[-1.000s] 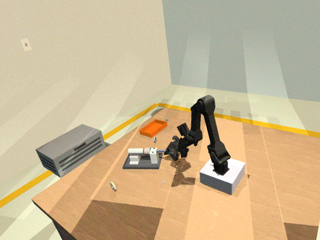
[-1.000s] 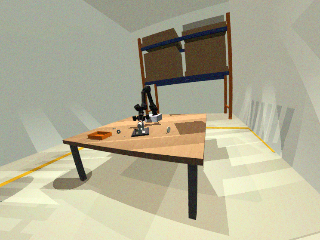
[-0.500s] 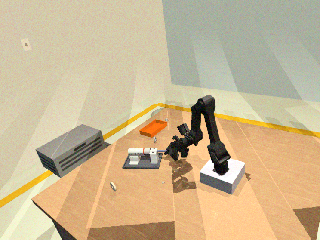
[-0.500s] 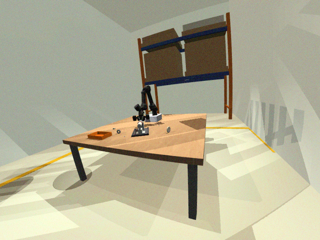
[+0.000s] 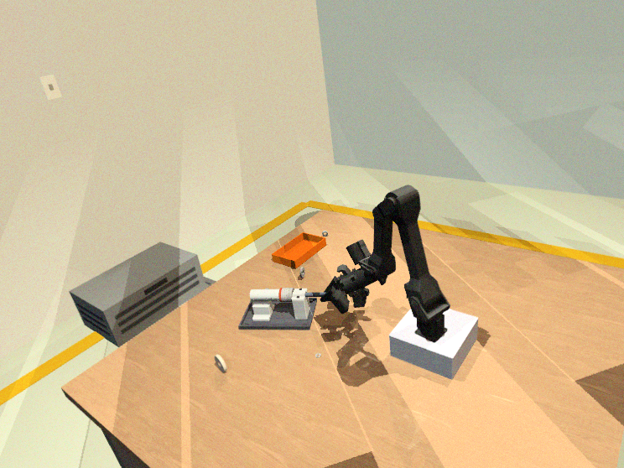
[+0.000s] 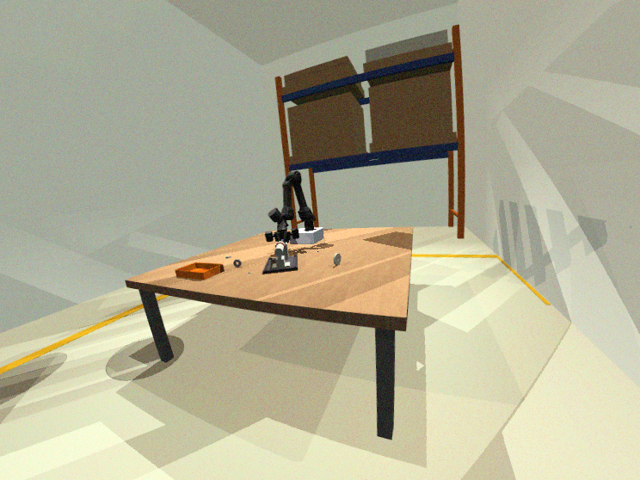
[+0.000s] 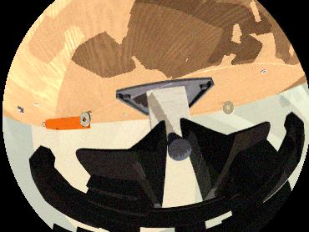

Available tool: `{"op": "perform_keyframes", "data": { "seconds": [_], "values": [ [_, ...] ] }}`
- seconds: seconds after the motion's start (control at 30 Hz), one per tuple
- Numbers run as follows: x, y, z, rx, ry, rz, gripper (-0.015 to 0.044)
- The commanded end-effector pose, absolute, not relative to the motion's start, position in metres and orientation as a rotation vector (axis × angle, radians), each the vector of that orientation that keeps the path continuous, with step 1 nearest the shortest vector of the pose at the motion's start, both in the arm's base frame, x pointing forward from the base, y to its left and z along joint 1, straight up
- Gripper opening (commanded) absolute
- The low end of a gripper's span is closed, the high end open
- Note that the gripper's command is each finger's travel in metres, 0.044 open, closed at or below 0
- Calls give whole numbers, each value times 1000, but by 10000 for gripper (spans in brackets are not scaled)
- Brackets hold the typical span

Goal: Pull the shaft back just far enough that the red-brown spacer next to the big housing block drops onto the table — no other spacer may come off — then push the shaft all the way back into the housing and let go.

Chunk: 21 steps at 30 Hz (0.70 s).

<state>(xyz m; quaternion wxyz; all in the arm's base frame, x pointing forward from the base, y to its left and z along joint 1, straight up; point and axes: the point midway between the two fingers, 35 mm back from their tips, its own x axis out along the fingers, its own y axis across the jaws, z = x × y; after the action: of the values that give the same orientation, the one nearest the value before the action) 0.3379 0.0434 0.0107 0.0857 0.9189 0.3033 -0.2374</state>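
Note:
The dark shaft [image 5: 315, 294] [image 7: 179, 149] runs level out of the upright white block [image 5: 300, 306] [image 7: 169, 102]. My gripper [image 5: 326, 296] is shut on its outer end. On the other side of that block sit pale spacers, with the red-brown spacer [image 5: 280, 293] showing as a thin band between them and the long white housing block [image 5: 263, 294]. The housing rests on a white support [image 5: 261, 310] on the dark base plate [image 5: 276, 325] [image 7: 164, 84]. In the exterior view the assembly is small and its spacers cannot be told apart.
An orange tray [image 5: 299, 250] [image 6: 199, 271] [image 7: 67, 123] lies beyond the fixture. A ring [image 5: 301, 272] [image 6: 236, 263] [image 7: 85, 119] stands near it. Another ring [image 5: 220, 363] [image 6: 336, 259] [image 7: 228, 108] stands on the fixture's other side. A grey slotted box [image 5: 138, 292] is beyond the table edge.

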Motion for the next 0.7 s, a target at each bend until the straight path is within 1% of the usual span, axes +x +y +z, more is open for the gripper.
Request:
{"op": "perform_keyframes", "data": {
  "seconds": [0.0,0.67],
  "values": [
    [337,43,11,2736,906,-705,0],
    [336,42,11,2739,904,-708,0]
  ]
}}
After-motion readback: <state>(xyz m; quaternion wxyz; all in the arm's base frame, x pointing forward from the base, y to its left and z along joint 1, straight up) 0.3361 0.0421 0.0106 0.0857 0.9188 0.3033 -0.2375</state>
